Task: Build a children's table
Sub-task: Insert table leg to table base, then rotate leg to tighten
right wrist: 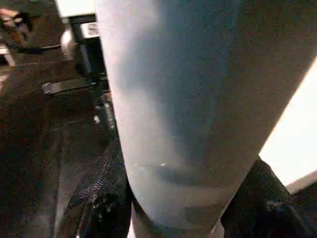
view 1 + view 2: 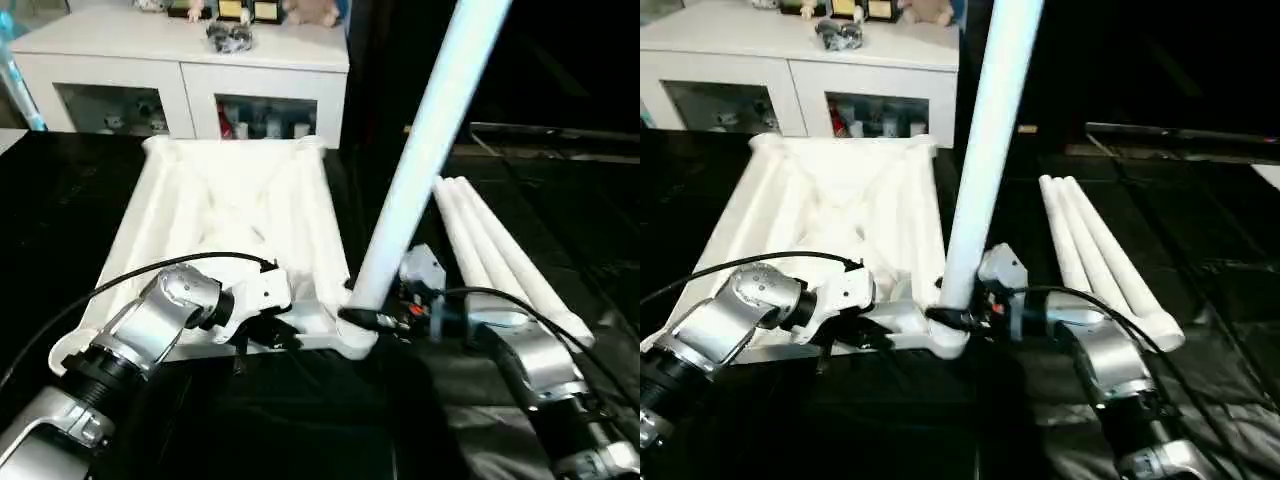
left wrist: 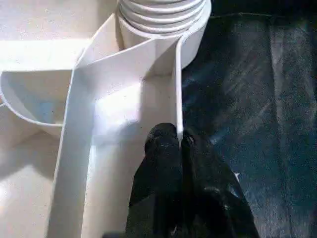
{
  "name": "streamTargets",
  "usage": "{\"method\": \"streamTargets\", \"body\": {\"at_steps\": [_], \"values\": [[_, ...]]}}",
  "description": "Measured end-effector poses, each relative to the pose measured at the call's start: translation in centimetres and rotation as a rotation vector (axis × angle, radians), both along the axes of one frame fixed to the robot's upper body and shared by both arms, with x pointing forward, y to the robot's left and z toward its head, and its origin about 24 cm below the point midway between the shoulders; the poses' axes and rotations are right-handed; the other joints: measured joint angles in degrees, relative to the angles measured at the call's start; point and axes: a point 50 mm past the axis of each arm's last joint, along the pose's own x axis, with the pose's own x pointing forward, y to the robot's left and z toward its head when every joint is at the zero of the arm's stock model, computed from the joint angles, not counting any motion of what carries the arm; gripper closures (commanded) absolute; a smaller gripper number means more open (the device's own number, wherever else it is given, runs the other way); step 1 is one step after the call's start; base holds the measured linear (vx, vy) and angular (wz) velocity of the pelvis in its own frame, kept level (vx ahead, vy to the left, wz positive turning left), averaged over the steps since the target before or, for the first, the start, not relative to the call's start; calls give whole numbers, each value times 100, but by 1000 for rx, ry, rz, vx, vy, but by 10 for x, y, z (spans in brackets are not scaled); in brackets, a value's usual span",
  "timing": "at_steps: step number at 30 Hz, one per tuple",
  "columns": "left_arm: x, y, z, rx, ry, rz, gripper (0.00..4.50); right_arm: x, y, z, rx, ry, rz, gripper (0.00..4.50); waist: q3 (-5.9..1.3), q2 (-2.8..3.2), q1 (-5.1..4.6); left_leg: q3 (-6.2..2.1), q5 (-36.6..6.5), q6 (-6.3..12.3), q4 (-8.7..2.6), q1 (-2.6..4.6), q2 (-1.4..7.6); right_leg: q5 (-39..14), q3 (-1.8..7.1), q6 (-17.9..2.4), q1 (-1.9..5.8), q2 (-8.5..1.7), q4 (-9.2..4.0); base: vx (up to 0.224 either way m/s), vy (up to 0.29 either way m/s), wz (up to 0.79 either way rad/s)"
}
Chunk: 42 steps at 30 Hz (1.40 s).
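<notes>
Tabletop (image 2: 240, 210): upside down on the dark surface (image 2: 60, 200), sockets up.
Left pincer (image 3: 179, 141): clenched on rim rib, steadying.
Right pincer (image 2: 372, 318): grasping upright leg (image 2: 420, 160) at near corner socket (image 2: 352, 338).
Spare legs (image 2: 500, 250): beside, right.

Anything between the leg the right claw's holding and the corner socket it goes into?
Nothing visible. The upright leg held by the right claw already stands with its foot at the near corner socket of the table top. The left claw pinches the top's rim beside it, clear of the socket.
</notes>
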Motion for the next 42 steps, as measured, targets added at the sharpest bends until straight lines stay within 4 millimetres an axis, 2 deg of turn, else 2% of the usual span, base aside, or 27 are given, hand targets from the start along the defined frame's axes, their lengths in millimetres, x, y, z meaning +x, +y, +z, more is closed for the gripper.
{"method": "streamTargets", "body": {"at_steps": [4, 20, 23, 26, 28, 30, 31, 35, 37, 42], "values": [[2, 0, 2, 9, 4, -22, 450, -2, 0, 2, 1, -5, 26, 259, -2, 7, 44, 7, -12, -4, -22, 3, 1, -29, -4, -16, -2, 0, 0, 0, 0, 0], [5, 0, 0, 22, 19, -14, 450, -4, 4, -2, 4, -18, 6, 259, -7, 32, 46, 9, -14, -8, -39, 31, 2, -41, -6, -15, 30, 0, -1, 0, 0, 0], [4, 7, -1, 12, 35, 76, 450, -1, 13, -6, 49, -25, -89, 259, 0, 50, -17, 9, -14, -9, -43, 75, 1, -54, -3, 6, 44, 0, 1, 0, 0, 0], [-4, 10, -4, -5, 12, 198, 450, 5, 22, -10, 81, -30, -207, 259, 14, 55, -149, 9, -14, -10, -44, 104, 0, -53, 0, 6, 42, -3, 2, -18, 5, -7], [-10, 7, -6, -27, 7, 282, 450, 13, 26, -12, 96, -21, -294, 259, 21, 49, -263, -8, -21, -21, -45, 114, -14, -56, -48, 10, 41, -52, 1, -51, 19, -23], [-12, 1, -8, -55, 6, 359, 450, 20, 28, -13, 103, -15, -376, 259, 32, 38, -337, -21, -21, -21, -39, 117, -21, -56, -79, 11, 29, -78, -9, -37, 30, -21], [-14, -4, -9, -81, 8, 415, 450, 26, 30, -13, 102, -16, -423, 259, 36, 37, -392, -26, -22, -20, -39, 121, -21, -56, -124, 11, 22, -104, -28, 0, 0, 0], [-13, -20, -10, -118, -14, 586, 450, 42, 41, -12, 98, -17, -581, 259, 64, 38, -453, -68, -22, -19, -39, 112, -15, -56, -215, 11, 17, -130, -105, 0, 0, 0], [-16, -25, -10, -123, -13, 631, 450, 45, 45, -12, 100, -14, -617, 259, 78, 17, -506, -109, -23, -18, -41, 106, -24, -56, -249, 11, 27, -136, -154, 0, 0, 0], [-15, -29, -10, -123, -32, 653, 450, 47, 45, -12, 93, -18, -625, 259, 83, -19, -511, -112, -29, -8, -51, 111, -37, -53, -245, 8, 29, -140, -183, 0, 0, 0]]}}
